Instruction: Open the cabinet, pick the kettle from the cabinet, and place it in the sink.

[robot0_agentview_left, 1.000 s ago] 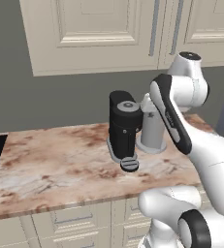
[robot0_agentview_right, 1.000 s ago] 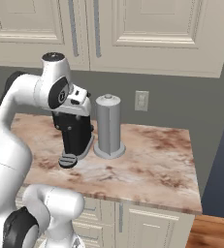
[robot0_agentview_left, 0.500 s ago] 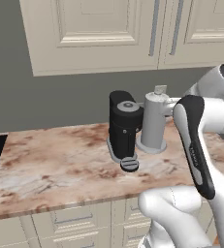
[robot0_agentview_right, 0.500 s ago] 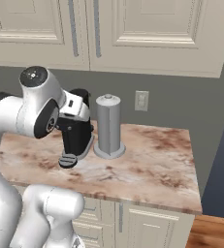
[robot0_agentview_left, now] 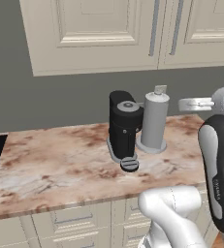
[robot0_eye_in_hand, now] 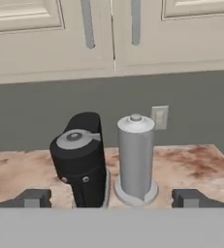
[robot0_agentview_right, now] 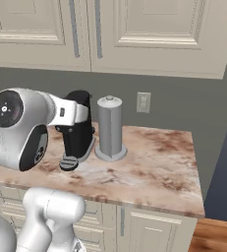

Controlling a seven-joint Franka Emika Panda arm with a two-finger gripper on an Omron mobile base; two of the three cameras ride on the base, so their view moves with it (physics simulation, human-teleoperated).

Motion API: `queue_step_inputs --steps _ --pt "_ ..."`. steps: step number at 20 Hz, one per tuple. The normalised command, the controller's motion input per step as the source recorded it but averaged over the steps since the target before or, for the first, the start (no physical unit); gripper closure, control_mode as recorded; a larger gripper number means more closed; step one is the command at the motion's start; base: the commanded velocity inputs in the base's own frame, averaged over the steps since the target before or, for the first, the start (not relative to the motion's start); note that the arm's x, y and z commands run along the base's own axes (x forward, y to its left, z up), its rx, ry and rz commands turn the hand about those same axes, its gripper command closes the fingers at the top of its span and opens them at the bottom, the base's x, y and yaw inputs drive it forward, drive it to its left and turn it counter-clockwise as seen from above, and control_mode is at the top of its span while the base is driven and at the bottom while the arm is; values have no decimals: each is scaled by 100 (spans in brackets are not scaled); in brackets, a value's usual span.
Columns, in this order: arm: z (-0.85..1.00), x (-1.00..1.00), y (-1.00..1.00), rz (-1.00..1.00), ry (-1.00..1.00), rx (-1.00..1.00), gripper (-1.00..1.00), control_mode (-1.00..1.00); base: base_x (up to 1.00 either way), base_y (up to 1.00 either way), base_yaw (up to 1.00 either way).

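On the marble counter (robot0_agentview_left: 60, 164), one black coffee machine (robot0_agentview_left: 125, 127) and one grey paper-towel holder (robot0_agentview_left: 153, 123) stand just beside each other below the cabinet (robot0_agentview_left: 104, 34), its two doors shut, two bar handles (robot0_eye_in_hand: 88, 22) side by side. The gripper (robot0_eye_in_hand: 111, 197), empty, jaws wide, faces them; its arm has swung right since a second ago.

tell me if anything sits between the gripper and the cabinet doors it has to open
In the hand view the open gripper sits low, facing the black coffee machine and the grey canister on the counter. The cabinet handles hang higher up, above both, with nothing visible in front of them.
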Motion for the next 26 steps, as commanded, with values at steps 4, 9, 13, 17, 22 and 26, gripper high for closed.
queue_step_inputs --steps 4,9,13,17,22,26 --pt "57 -52 -10 2 -32 -8 -100 -100 0 0 0" --pt "47 -36 -2 1 -27 -16 -100 -100 0 0 0" --pt "45 -26 -4 0 -35 -17 -100 -100 0 0 0" --pt "43 -14 -11 0 -32 -5 -100 -100 0 0 0" --pt "20 0 -5 0 -21 0 -100 -100 0 0 0" --pt "11 8 0 0 -10 8 -100 -100 0 0 0"
